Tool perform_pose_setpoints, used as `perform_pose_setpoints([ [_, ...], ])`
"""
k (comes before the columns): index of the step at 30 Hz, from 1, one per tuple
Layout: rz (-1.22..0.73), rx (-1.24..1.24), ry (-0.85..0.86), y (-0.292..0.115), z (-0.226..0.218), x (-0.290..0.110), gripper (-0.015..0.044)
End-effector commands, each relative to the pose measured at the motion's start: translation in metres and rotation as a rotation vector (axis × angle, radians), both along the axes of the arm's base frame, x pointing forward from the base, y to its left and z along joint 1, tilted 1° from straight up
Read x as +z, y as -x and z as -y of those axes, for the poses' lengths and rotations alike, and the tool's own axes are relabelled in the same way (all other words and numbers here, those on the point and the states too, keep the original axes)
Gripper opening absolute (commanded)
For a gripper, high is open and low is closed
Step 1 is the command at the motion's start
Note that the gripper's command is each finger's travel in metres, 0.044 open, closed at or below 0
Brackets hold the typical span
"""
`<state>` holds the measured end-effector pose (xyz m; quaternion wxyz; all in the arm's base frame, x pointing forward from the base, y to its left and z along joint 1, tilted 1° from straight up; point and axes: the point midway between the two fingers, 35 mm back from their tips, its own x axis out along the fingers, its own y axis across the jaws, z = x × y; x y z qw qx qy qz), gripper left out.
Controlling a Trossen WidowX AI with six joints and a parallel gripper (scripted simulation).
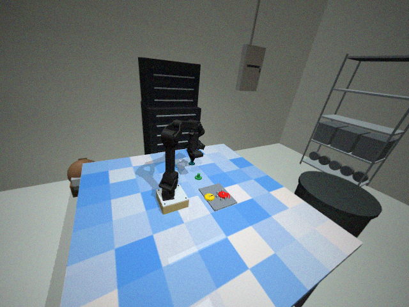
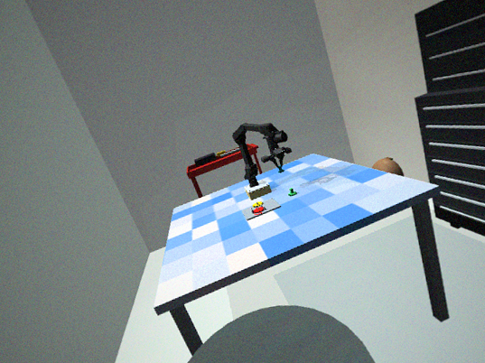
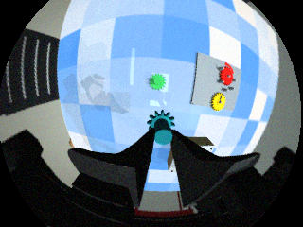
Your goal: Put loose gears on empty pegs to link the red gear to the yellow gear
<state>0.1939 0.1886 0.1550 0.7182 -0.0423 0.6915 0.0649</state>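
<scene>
My gripper (image 1: pixel 192 160) (image 2: pixel 280 168) (image 3: pixel 162 131) is shut on the teal gear (image 1: pixel 191 163) (image 2: pixel 280 171) (image 3: pixel 164 136), by its knob, and holds it in the air above the table. A green gear (image 1: pixel 198 176) (image 2: pixel 291 191) (image 3: pixel 157 81) with a knob stands on the table, between the teal gear and the board. The grey board (image 1: pixel 215 206) (image 2: pixel 274 206) (image 3: pixel 203 71) bears the red gear (image 1: pixel 223 194) (image 2: pixel 258 211) (image 3: pixel 226 76) and the yellow gear (image 1: pixel 209 197) (image 2: pixel 258 204) (image 3: pixel 218 101). Small pegs show near the red gear, too small to count surely.
The arm's base block (image 1: pixel 174 206) (image 2: pixel 259 191) stands beside the board on the checked table (image 1: pixel 211 258) (image 2: pixel 280 242). A dark round stool (image 1: pixel 340 194) (image 2: pixel 268 355) and a black tool cabinet (image 1: pixel 170 86) (image 2: pixel 474 116) stand off the table.
</scene>
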Motion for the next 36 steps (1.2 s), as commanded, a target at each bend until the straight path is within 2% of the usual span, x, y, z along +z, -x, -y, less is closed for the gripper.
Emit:
perform_pose_setpoints([
  [1, 0.001, 0.001, -0.002, -0.006, 0.004, -0.002, 0.0000],
  [36, 0.003, -0.001, 0.002, -0.059, 0.054, -0.027, 0.0000],
])
